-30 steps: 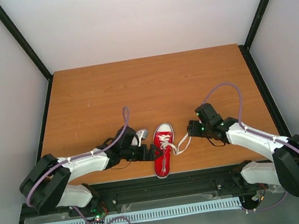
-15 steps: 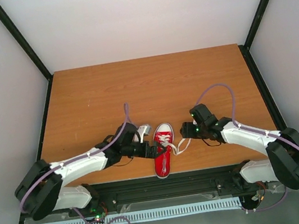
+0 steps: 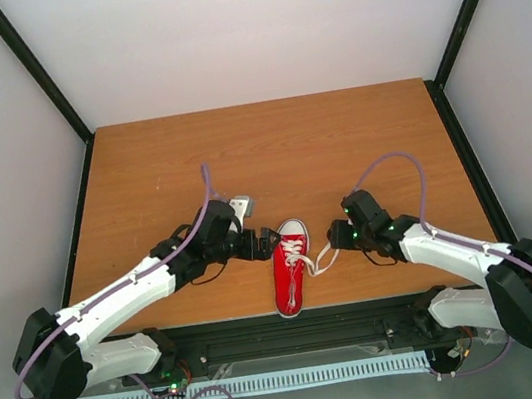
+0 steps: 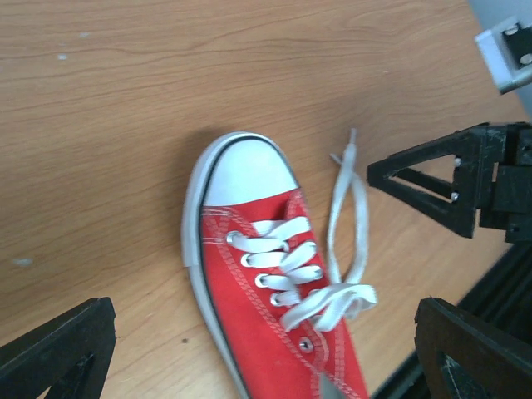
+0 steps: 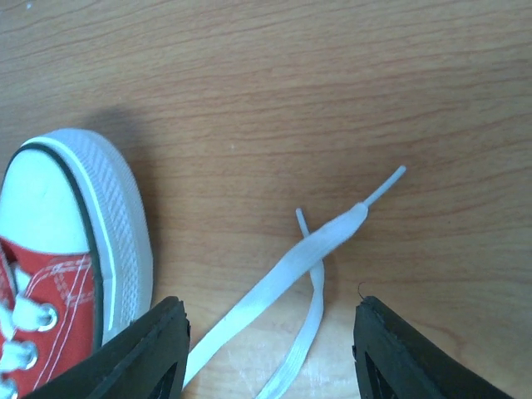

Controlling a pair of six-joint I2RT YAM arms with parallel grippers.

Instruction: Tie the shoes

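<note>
A small red sneaker (image 3: pixel 289 275) with a white toe cap (image 4: pixel 243 173) lies near the table's front edge, toe pointing away from the arms. Its white laces (image 5: pixel 328 239) are untied; both loose ends trail onto the wood to the shoe's right, crossing each other. My left gripper (image 3: pixel 269 244) is open at the shoe's left side. In the left wrist view its fingers (image 4: pixel 60 349) stand wide on either side of the laced upper (image 4: pixel 274 274). My right gripper (image 3: pixel 334 239) is open just right of the shoe, low over the table, with the two lace ends between its fingertips (image 5: pixel 148 347), untouched.
The wooden table (image 3: pixel 268 148) stretches away behind the shoe. A black rail (image 3: pixel 296 321) runs along its near edge just behind the heel. White walls with black corner posts (image 3: pixel 36 74) close in the sides. The other arm's gripper shows at the right of the left wrist view (image 4: pixel 453 187).
The left arm has stretched forward, taking its gripper from beside the shoe's middle up towards the toe. The right gripper has shifted a little and its jaws have narrowed around the lace ends.
</note>
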